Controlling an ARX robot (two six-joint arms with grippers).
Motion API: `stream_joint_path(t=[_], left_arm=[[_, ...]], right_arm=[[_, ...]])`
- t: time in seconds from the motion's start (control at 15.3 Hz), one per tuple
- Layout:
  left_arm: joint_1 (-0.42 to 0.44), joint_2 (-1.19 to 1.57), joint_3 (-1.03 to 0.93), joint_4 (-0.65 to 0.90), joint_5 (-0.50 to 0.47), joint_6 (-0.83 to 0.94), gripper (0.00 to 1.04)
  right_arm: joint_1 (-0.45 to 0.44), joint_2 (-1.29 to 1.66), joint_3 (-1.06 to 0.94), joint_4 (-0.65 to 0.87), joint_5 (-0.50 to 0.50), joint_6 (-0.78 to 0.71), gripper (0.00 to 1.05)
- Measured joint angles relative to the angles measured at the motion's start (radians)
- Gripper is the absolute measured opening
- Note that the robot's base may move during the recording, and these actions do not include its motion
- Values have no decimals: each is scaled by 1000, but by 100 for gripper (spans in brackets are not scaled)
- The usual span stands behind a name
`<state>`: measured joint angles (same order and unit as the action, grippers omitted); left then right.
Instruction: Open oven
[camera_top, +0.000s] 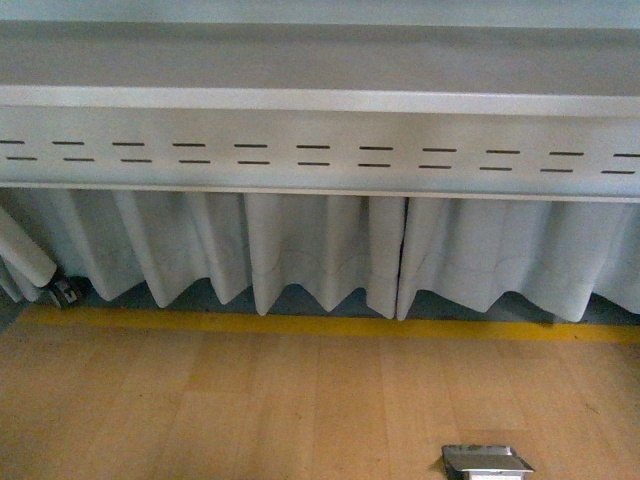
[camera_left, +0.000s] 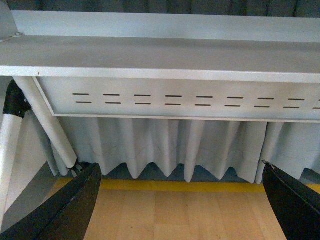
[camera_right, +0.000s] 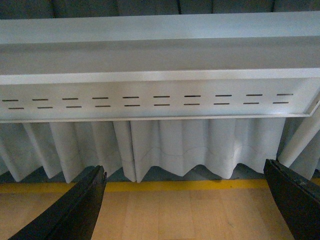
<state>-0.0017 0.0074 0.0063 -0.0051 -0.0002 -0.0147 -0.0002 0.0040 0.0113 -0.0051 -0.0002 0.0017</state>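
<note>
Left fingers (camera_left: 70, 207), right fingers (camera_right: 75, 210) spread wide over wood surface (camera_top: 250, 400); yellow edge strip (camera_top: 300, 325) ahead.

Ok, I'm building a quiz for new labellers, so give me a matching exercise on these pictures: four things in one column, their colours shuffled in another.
Things:
1 slotted panel
2 stripe
3 near surface
4 left gripper's fingers

Colours:
a yellow
b light brown
c black
d silver-grey

Pairs: 1-d, 2-a, 3-b, 4-c.
</note>
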Motion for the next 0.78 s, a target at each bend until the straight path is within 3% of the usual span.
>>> stream_joint_path(t=[0.78], left_arm=[[0, 0, 0, 0, 0, 0, 98]], right_arm=[[0, 0, 0, 0, 0, 0, 98]])
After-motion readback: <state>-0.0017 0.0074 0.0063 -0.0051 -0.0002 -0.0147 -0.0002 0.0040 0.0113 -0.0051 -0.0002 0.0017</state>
